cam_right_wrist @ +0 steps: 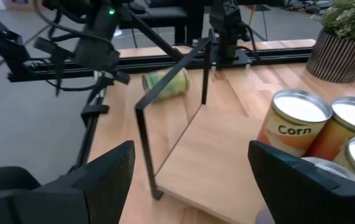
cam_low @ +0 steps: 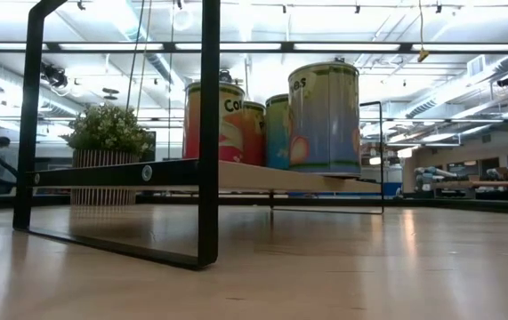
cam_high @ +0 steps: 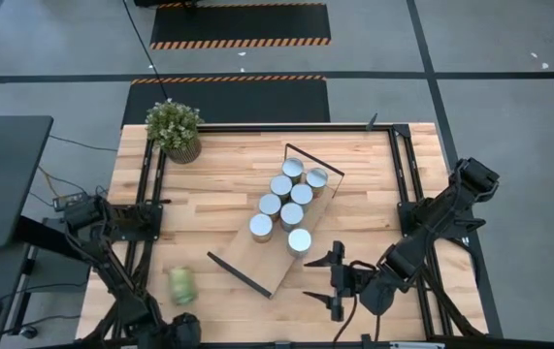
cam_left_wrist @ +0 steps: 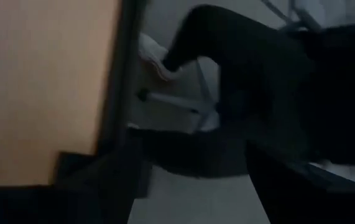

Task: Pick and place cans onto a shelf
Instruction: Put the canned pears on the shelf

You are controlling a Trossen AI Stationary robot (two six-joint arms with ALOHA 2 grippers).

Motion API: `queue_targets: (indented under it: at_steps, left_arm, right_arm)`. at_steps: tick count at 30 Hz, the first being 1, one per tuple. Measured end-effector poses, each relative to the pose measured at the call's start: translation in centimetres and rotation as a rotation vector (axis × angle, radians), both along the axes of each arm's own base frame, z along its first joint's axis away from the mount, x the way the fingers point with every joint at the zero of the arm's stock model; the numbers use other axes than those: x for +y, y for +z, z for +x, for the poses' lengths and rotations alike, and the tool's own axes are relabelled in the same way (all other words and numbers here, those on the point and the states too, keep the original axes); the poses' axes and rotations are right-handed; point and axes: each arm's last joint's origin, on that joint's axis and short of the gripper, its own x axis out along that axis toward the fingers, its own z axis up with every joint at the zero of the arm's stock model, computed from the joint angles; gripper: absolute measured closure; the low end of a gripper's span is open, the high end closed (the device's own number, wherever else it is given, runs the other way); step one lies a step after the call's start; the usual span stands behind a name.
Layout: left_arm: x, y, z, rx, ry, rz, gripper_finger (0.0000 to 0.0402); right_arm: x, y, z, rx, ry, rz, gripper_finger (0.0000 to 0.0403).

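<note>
Eight cans (cam_high: pixel 292 214) stand in two rows on the shelf (cam_high: pixel 247 267), so we'd call the stacking nearly done. One green can (cam_high: pixel 181 284) lies on its side on the table, well off the shelf's near end toward the left arm. The left gripper (cam_high: pixel 185 328) sits beyond that can, farther from the shelf, at the table's edge. Its fingers are partly open and we see nothing in them. The right gripper (cam_high: pixel 338 281) waits just beside the shelf's long edge, fingers spread wide with nothing between them.

As we read it, the green can comes next. The left fingers must straddle it and lift it to the bare stretch of board.

The left wrist camera gives only dark shapes and a table edge. From table height the back row hides behind the front cans.
</note>
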Motion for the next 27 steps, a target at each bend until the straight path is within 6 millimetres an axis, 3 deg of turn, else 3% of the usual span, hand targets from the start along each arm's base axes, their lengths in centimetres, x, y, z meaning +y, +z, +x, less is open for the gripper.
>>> queue_targets:
  at_steps: [7, 13, 17, 23, 27]
  left_arm:
    - [1.2, 1.6, -0.3, 0.102, 0.103, 0.344, 0.0116]
    - [1.6, 6.4, 0.1, 0.289, 0.197, 0.433, 0.0116]
    - [2.3, 8.5, 0.1, 0.379, 0.334, 0.454, 0.0116]
    - [3.0, 8.6, -0.8, 0.595, 0.458, 0.452, 0.0116]
    - [2.9, 8.5, -1.0, 0.617, 0.456, 0.443, 0.0116]
  right_arm:
    - [1.1, 0.3, -0.9, -0.033, 0.012, 0.018, 0.0083]
    - [1.5, 0.3, -1.4, -0.042, 0.005, 0.008, 0.0083]
    - [1.5, 0.3, -1.4, -0.048, -0.011, 0.001, 0.0083]
    - [1.5, 0.2, -1.4, -0.039, -0.005, -0.022, 0.0083]
    - [1.5, 0.2, -1.4, -0.038, 0.001, -0.04, 0.0083]
